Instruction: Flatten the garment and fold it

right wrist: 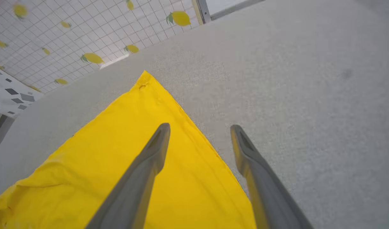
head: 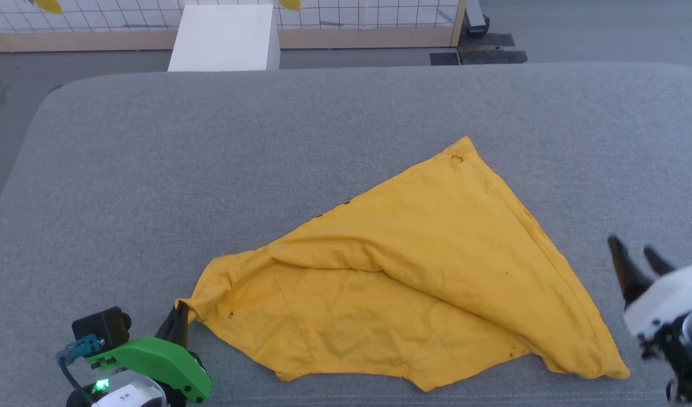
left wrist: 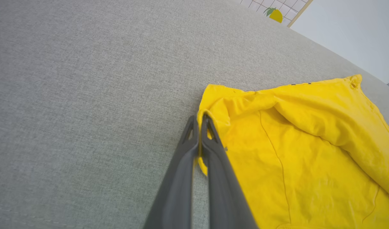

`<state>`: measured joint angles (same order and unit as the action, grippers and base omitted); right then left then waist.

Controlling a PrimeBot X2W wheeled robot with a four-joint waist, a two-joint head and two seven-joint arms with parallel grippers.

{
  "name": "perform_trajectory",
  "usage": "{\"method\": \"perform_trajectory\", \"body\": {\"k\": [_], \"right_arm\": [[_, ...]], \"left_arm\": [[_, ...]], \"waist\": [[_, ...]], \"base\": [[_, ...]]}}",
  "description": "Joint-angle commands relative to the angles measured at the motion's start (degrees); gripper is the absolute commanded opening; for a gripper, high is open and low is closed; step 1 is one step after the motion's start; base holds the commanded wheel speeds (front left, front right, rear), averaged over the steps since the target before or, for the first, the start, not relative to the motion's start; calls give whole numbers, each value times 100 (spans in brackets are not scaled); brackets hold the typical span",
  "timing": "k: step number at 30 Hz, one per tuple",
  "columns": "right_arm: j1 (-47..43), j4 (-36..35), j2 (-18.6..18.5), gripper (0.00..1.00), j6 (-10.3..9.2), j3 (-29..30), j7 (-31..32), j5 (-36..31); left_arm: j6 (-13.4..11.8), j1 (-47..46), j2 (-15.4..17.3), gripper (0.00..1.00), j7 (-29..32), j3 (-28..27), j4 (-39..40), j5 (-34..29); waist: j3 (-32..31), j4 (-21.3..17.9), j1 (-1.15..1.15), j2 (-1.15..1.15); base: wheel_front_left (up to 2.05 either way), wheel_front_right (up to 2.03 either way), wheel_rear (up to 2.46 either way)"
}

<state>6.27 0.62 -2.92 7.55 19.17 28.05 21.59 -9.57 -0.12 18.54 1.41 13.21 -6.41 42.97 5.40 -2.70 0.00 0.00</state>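
Grey cushion (head: 323, 113) is the work surface, with a white box (head: 224, 37) and a lemon-print wall (right wrist: 86, 31) behind it.

The garment (head: 465, 215) lies centre to right, bunched into a rough triangle. It has a far point (head: 465, 150), a near-left corner and a near-right point (head: 617, 370). A fat fold ridge (head: 414, 254) runs across it from the left down toward the near-right point. Only plain yellow faces up. It isn't flat, so my read is that we're early, in the flattening step.

Left gripper (left wrist: 199, 122): fingers pressed together, pinching the near-left corner. Yellow shows between them in the left wrist view.

Right gripper (head: 630, 246): fingers spread wide with nothing between them, off the garment's right side. In the right wrist view the right hem (right wrist: 204, 143) runs diagonally between the two fingers, one over cloth and one over bare cushion. Can't tell its height above the fabric.

Key relation: the longest side runs left to right along the near edge, and its left end is already held. The free near-right point lies back toward the robot from the right fingertips. The far point lies ahead of them and to their left. The right arm is clearly nearer to both.

My guess is it needs a corner on that side so the two arms can pull the span taut. Risk: a grab at the ridge would take two layers.
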Motion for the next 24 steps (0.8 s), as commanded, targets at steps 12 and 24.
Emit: {"method": "perform_trajectory", "body": {"k": [12, 24], "right_arm": [[3028, 819, 0, 100, -6, 56, 326, -1174], [4554, 2265, -480, 100, -6, -802, 2523, -2748]], "left_arm": [[77, -366, 120, 0, -48, -56, 686, 14], [286, -752, 133, 0, -140, -54, 842, 75]], "waist": [[1299, 687, 0, 0], [2302, 1245, 0, 0]], "base": [[0, 0, 0], [0, 0, 0]]}}
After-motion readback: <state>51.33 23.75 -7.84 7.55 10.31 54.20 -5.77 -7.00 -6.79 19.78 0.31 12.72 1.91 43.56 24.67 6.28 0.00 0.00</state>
